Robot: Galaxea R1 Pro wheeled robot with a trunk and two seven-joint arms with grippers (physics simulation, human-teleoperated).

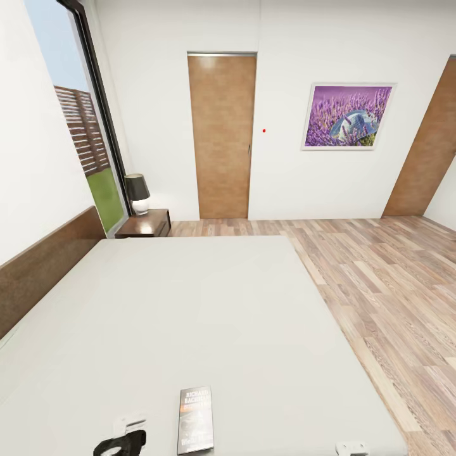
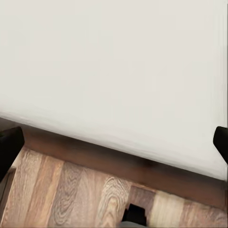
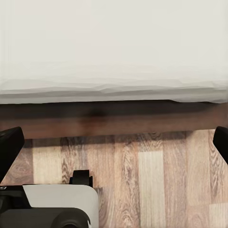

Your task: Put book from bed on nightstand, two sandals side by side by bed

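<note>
Book (image 1: 196,420) lies closest to the head camera, flat on the bed (image 1: 209,316) near its closest long side, cover up, its long axis running away toward the far side of the mattress and tilted only slightly. Just beside the book, on the headboard side, the dark left gripper (image 1: 120,443) sits at the mattress edge; the right gripper's pale fitting (image 1: 352,449) shows well apart from the book on the other side, so the left arm looks the nearer one for a pickup. From this view I cannot tell how wide either pair of jaws stands. Beyond the bed, the nightstand (image 1: 145,224) stands at the far end of the headboard with a lamp (image 1: 137,193) on it, well apart from the book, so carrying the book there would likely need a drive round the bed. No sandals can be made out. From the left wrist, the fingertips (image 2: 9,148) stand at the two edges of the picture, spread wide with nothing between them; ahead lie the bed's white top, its brown frame and plank floor (image 2: 71,194), so this arm is held low before the bed. From the right wrist, the fingertips (image 3: 10,149) are likewise spread wide and empty, facing the bed's side and frame, with floor (image 3: 152,180) beneath and part of the robot's own base (image 3: 52,206) nearby.
</note>
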